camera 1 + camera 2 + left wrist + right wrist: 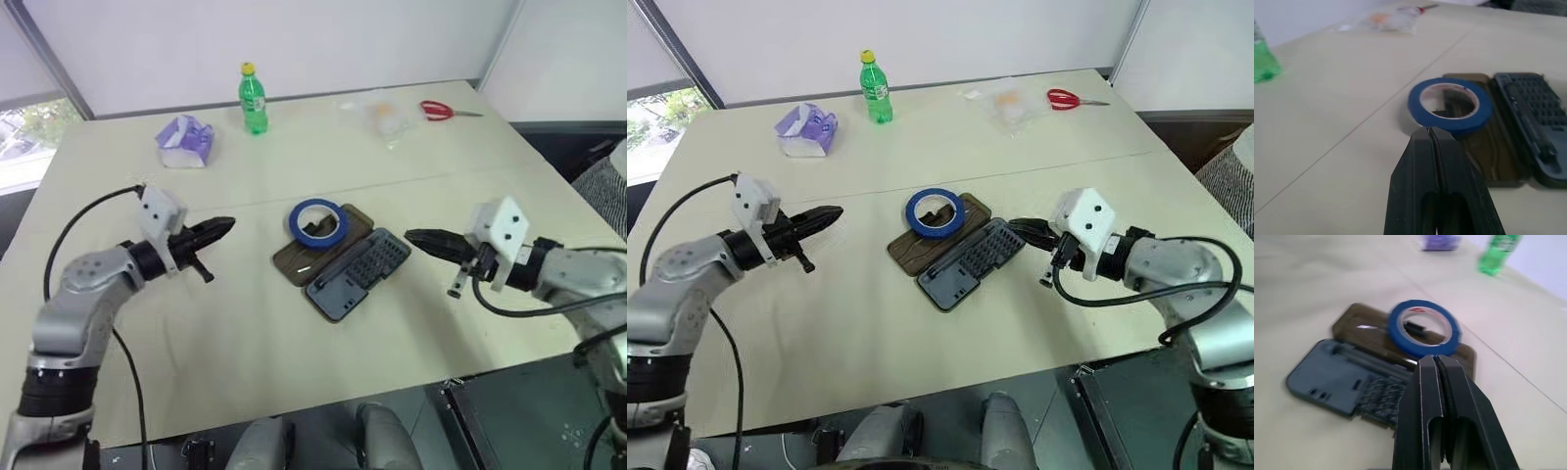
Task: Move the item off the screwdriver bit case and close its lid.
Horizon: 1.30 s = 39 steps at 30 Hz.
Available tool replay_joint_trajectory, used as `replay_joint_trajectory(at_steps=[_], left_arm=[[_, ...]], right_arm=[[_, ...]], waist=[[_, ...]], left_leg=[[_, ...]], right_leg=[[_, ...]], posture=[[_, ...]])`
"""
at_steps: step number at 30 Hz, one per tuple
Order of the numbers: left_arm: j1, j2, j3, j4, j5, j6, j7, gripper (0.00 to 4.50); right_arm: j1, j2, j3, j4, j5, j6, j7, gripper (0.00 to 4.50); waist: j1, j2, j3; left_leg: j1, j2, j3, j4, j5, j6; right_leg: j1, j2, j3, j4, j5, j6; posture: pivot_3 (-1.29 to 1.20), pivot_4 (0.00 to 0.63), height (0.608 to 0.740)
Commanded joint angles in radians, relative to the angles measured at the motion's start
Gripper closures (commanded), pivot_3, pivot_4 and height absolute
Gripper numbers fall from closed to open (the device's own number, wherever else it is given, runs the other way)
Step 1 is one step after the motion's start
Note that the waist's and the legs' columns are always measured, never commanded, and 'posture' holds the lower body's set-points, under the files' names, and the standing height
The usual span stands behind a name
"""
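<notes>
with both the left gripper (223, 228) and right gripper (419, 238) closed empty, nudging the tape (318, 221) could drag the lid (315, 249).

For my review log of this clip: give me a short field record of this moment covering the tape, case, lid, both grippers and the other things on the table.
tape: blue roll of tape lies on the open lid, overhanging its far edge
case: bit tray open, flat on the table, lid folded out to the robot's left
left gripper: shut, empty, left of the tape, apart from it
right gripper: shut, empty, right of the tray
task state: tape not moved, lid not closed
far side: green bottle, purple pack, clear bag, red scissors
</notes>
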<state>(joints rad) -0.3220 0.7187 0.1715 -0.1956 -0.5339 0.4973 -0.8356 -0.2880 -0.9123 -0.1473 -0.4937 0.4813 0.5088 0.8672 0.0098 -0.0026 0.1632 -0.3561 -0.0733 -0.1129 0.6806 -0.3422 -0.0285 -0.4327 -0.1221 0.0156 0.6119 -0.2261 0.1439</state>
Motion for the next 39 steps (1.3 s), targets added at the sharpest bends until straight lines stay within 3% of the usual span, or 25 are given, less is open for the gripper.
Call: replay_joint_trajectory(at_steps=[1,29,32,39], left_arm=[[-0.020,0.012,0.016,-0.022,-0.031,0.019,-0.024,4.50],[-0.017,-0.025,0.002,-0.079,-0.055,0.103,0.035,4.50],[-0.018,-0.035,-0.011,-0.083,-0.045,0.101,0.041,4.50],[-0.027,-0.046,-0.029,-0.080,-0.035,0.094,0.052,4.50]], right_arm=[[-0.053,-0.006,0.003,-0.012,0.025,0.008,0.024,4.46],[-0.119,0.079,0.088,0.022,-0.020,-0.013,-0.001,4.46],[-0.157,0.124,0.137,0.075,-0.065,-0.035,-0.022,3.61],[-0.280,0.251,0.284,0.235,-0.181,-0.092,-0.031,0.07]], waist=[[0.000,0.000,0.000],[0.001,-0.002,0.001],[0.001,-0.002,0.001],[-0.002,-0.002,0.001]], left_leg=[[0.000,0.000,0.000,0.000,0.000,0.000],[-0.001,0.000,0.000,0.000,0.000,0.000],[-0.001,0.000,0.000,0.000,0.000,-0.001],[-0.002,0.000,0.000,0.000,0.000,-0.001]], right_leg=[[0.000,0.000,0.000,0.000,0.000,0.000],[-0.001,-0.001,0.000,0.000,0.000,0.000],[-0.002,-0.001,0.000,0.001,0.000,0.000],[-0.003,-0.001,0.001,0.001,0.000,0.000]], posture=[[0.00,0.150,0.740],[0.00,0.150,0.740],[0.00,0.150,0.740],[0.00,0.150,0.740]])
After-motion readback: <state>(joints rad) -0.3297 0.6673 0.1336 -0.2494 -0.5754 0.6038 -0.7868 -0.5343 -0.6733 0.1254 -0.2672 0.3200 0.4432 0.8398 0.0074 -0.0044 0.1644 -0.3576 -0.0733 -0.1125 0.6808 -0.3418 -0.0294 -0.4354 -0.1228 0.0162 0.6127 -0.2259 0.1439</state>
